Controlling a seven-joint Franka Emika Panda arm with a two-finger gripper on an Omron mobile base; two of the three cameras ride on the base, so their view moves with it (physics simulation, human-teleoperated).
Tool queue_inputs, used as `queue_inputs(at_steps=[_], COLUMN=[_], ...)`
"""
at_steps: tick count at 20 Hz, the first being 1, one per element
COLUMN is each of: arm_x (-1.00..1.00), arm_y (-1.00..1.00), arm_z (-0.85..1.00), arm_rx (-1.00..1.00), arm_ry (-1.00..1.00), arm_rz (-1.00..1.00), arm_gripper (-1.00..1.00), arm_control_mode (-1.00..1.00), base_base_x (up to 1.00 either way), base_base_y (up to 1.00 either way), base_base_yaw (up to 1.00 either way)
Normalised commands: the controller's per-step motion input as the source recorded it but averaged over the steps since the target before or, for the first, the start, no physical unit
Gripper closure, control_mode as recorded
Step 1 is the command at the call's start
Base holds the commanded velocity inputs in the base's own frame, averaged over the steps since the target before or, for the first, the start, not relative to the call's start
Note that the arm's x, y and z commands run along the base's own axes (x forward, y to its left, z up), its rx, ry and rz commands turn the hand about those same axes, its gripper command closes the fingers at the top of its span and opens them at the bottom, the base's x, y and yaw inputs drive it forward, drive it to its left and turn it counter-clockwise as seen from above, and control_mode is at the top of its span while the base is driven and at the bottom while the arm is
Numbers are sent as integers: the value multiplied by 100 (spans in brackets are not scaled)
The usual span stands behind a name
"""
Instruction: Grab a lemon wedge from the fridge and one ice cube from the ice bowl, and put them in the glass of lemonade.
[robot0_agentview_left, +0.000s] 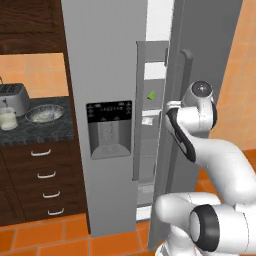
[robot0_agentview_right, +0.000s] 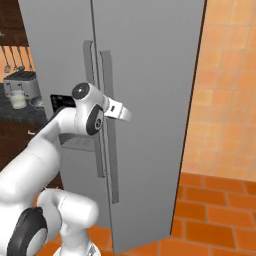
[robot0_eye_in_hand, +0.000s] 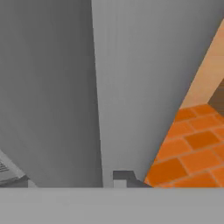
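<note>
The fridge (robot0_agentview_left: 107, 75) stands tall and grey beside the dark counter (robot0_agentview_left: 35, 131), its right door (robot0_agentview_left: 200, 60) swung partly open so that pale inner shelves show through the gap. A black dispenser panel (robot0_agentview_left: 109, 129) sits in the left door; its markings are too small to read. The white arm (robot0_agentview_left: 215, 155) reaches up to the open door's edge near the long vertical handle (robot0_agentview_left: 186, 75). On the counter to the left stand a silver toaster (robot0_agentview_left: 13, 97), the ice bowl (robot0_agentview_left: 45, 113), wide, shallow, silvery with a speckled whitish inside, and the glass of lemonade (robot0_agentview_left: 7, 119), holding pale liquid. The lemon wedge (robot0_agentview_left: 151, 94), tiny and bright green, sits on a shelf inside the fridge. Whether the gripper's jaws are apart or together cannot be told.
</note>
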Motion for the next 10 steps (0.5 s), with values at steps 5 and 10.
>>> queue_inputs(at_steps=[5,10], arm_x=[-73,-51], arm_y=[-81,-97], arm_z=[0,0], arm_rx=[0,0], arm_ry=[24,21], arm_rz=[-12,-14], arm_gripper=[100,100], arm_control_mode=[-100,-100], base_base_x=[0,0], base_base_y=[0,0], base_base_yaw=[0,0])
